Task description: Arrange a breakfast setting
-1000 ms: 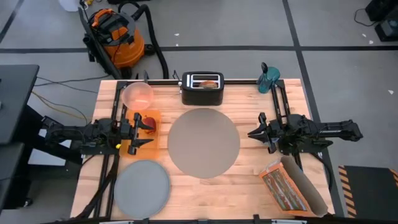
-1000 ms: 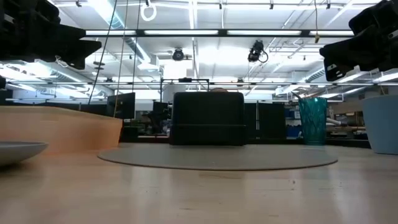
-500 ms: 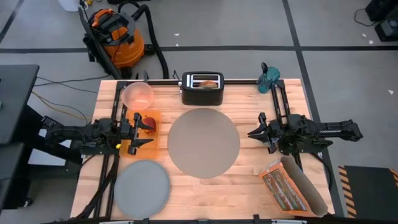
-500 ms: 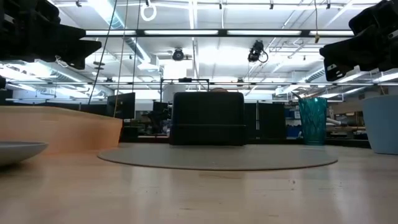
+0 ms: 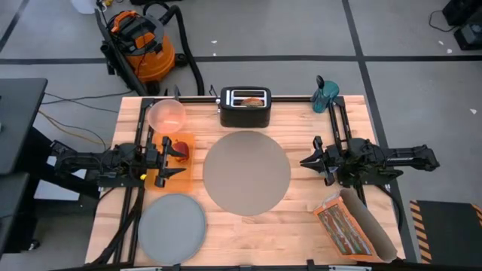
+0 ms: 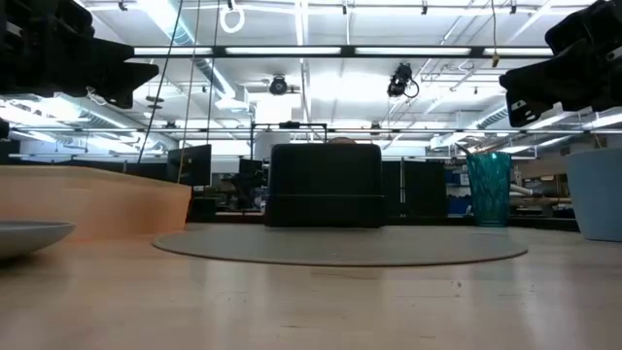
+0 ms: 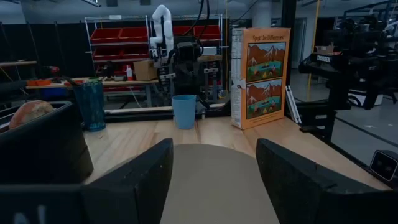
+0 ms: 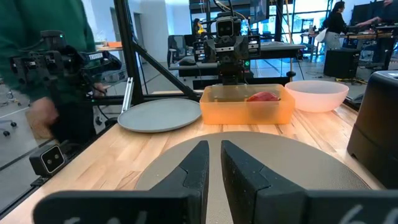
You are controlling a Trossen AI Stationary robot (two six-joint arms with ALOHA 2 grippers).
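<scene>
Pale wooden planks make up the desk (image 5: 301, 218), with a black toaster (image 5: 245, 107) at its far edge. Largest of the setting is the round grey mat (image 5: 246, 172), lying flat at the centre; it looks thin and floppy, so I judge it best left where it is. Next, the grey plate (image 5: 172, 224) sits at the near left corner: stiff, smooth, probably slippery, best pinched at the rim. At the near right corner stands the orange cereal box (image 5: 345, 228), light and crushable, to be held across its narrow sides. Further back on the left, the pink bowl (image 5: 166, 114) takes a rim grip. Smallest, the red apple (image 5: 181, 147) lies in an orange tray (round, likely to roll).

Left tool (image 7: 214, 180) hovers just left of the mat, fingers spread wide, holding nothing. Right tool (image 8: 210, 168) hovers at the mat's right, fingers nearly together, empty.
</scene>
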